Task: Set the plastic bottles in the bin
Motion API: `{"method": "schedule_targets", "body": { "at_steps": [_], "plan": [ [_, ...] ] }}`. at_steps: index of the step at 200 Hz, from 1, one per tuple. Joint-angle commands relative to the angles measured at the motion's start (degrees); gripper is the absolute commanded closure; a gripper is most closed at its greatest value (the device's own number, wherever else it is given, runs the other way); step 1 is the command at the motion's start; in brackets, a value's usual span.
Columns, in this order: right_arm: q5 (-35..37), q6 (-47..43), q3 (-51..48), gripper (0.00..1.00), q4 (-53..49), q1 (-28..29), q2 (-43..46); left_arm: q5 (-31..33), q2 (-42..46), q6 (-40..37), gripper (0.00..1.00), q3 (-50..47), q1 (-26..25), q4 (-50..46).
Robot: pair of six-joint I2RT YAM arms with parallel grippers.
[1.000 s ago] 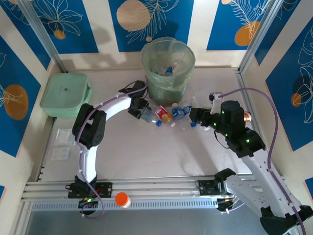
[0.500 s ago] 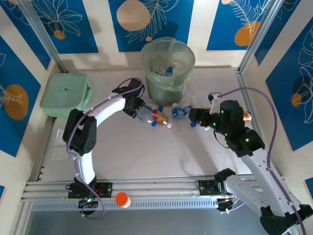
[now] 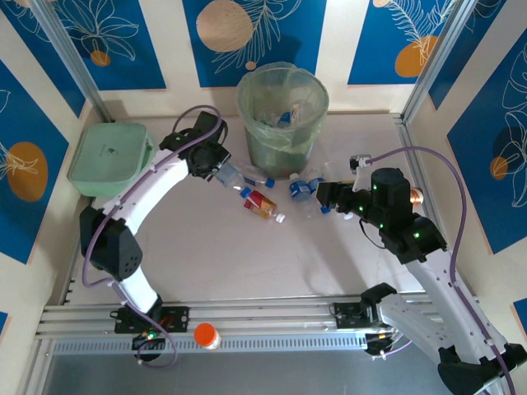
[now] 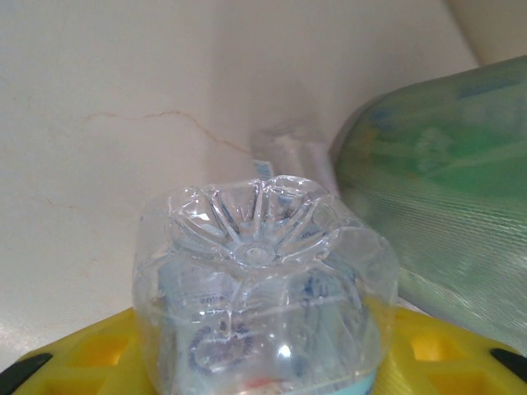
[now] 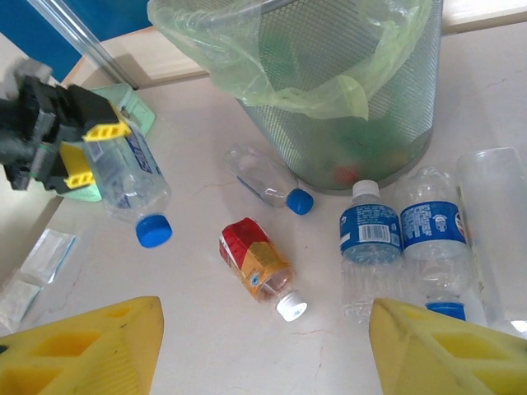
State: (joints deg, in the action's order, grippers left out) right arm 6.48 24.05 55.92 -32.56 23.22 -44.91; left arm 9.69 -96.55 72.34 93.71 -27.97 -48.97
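left hand [image 5: 90,156] pinching a bottle [image 5: 128,185] near its base, cap hanging low, so it might slip or clip the bin [image 5: 387,107] beside it. right hand [image 5: 263,346] is spread.

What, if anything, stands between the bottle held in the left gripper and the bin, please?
Nothing visible blocks it. The left gripper holds the blue-capped bottle beside the bin. The bin's own wall faces it, so it must clear the rim. A second bottle lies on the table at the bin's foot.
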Motion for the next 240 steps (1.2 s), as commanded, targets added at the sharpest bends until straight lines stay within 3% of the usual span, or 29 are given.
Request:
{"method": "schedule_targets", "body": {
  "at_steps": [1,69,107,131,193,212,240],
  "plan": [
    [-3.4,-0.59,1.82,0.33,0.48,0.06,-0.77,0.28,1.15,-5.77,0.52,4.77,0.37,-2.78],
    [-5.78,-0.65,2.24,0.33,0.64,0.42,-2.81,-7.12,1.03,-18.26,0.52,13.95,-0.29,6.14],
    [-20.61,-1.22,7.79,0.3,0.62,0.86,-9.61,-21.76,3.14,-21.7,0.57,10.29,-0.85,18.56],
    [-25.62,0.3,13.26,0.25,0.97,1.3,-15.59,-25.74,6.02,-21.53,0.59,5.76,-2.14,24.68],
    [-26.78,0.21,32.67,0.07,-2.95,3.5,-33.01,-26.46,10.75,-20.86,0.61,0.84,-4.9,27.26],
    [-26.41,-0.98,37.29,0.08,-4.73,5.16,-36.83,-26.31,11.59,-20.83,0.61,0.39,-4.94,26.97],
    [-22.04,-2.78,41.58,0.17,-6.82,8.15,-40.58,-26.04,12.65,-20.66,0.61,-0.67,-4.97,27.38]
  ]
}}
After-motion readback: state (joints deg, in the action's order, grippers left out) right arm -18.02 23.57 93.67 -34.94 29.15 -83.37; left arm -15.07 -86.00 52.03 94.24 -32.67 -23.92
